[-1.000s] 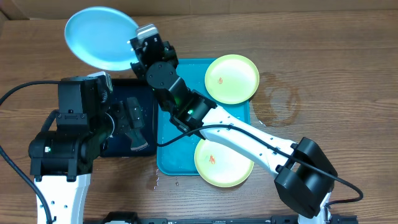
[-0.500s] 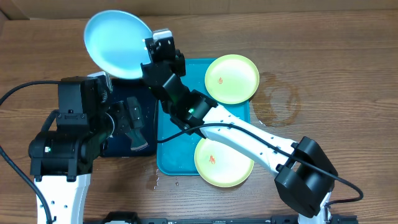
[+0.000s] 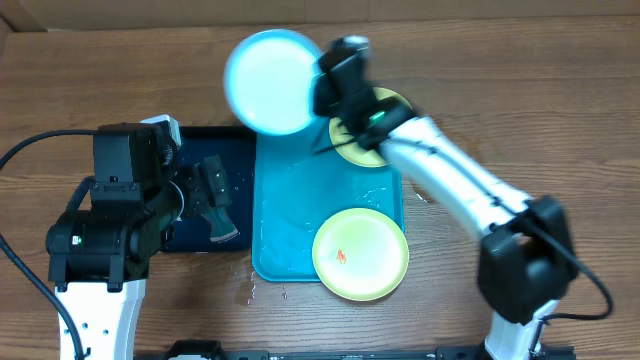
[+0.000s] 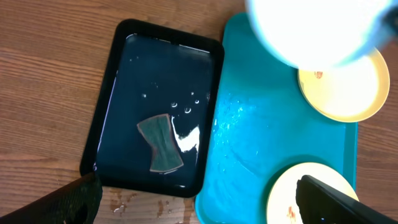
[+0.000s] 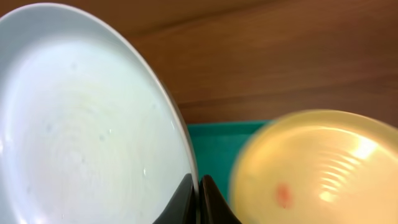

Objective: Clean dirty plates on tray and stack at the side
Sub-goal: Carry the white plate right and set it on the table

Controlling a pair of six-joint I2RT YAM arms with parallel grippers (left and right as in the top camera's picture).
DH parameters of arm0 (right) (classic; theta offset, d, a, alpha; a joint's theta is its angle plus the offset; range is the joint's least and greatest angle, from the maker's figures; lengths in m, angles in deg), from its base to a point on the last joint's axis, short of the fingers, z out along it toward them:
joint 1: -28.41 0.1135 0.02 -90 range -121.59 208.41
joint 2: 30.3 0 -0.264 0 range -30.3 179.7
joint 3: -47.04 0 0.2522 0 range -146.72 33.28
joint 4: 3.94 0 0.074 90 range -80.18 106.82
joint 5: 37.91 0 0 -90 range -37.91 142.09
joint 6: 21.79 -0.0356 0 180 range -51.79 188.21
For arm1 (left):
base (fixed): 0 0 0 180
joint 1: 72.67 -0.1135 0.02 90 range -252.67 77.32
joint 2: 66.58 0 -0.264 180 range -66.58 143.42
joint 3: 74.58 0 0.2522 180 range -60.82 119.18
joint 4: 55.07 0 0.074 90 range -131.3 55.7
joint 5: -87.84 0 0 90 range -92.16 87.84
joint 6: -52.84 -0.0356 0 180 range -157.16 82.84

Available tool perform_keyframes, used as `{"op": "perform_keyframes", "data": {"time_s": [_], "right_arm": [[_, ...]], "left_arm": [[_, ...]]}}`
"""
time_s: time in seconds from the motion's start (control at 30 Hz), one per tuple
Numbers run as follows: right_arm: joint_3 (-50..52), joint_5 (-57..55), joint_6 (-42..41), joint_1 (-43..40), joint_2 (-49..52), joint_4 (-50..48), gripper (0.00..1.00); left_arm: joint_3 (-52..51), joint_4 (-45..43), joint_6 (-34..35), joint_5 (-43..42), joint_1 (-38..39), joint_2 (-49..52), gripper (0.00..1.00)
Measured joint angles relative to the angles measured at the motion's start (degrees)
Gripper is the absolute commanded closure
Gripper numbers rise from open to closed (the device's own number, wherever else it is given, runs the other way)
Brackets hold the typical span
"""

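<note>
My right gripper (image 3: 322, 92) is shut on the rim of the light cyan plate (image 3: 271, 80) and holds it in the air over the back left corner of the turquoise tray (image 3: 290, 210). In the right wrist view the gripper (image 5: 198, 198) pinches the plate's edge (image 5: 93, 118). A yellow-green plate (image 3: 360, 254) with an orange smear lies at the tray's front right. A second yellow-green plate (image 3: 375, 152) at the back right is partly hidden by my right arm. My left gripper (image 4: 199, 202) is open over the black tray.
A smaller black tray (image 3: 205, 205) holding water and a dark sponge (image 4: 160, 144) sits left of the turquoise tray. Water drops lie on the wood by the tray's front left corner (image 3: 250, 290). A damp mark shows on the table at the right (image 3: 450, 165).
My right arm has swung to the right, carrying the cyan plate from the back left toward the tray's back edge. The left arm has not moved.
</note>
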State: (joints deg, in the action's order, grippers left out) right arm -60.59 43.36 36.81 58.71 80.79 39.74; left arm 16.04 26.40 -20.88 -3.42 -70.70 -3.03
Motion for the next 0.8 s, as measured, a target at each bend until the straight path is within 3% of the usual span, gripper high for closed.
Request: {"op": "perform_keyframes", "data": {"time_s": [0.4,0.6,0.8], "right_arm": [[-0.4,11.9,-1.5,-30.8,-3.2,23.9,0.96],[0.9,11.8,-1.5,-39.8,-3.2,31.3,0.96],[7.0,10.2,-1.6,-42.9,-3.3,30.3,0.96]], "left_arm": [[0.0,0.0,0.0,0.0,0.0,0.0,0.0],[0.0,0.0,0.0,0.0,0.0,0.0,0.0],[0.0,0.0,0.0,0.0,0.0,0.0,0.0]]}}
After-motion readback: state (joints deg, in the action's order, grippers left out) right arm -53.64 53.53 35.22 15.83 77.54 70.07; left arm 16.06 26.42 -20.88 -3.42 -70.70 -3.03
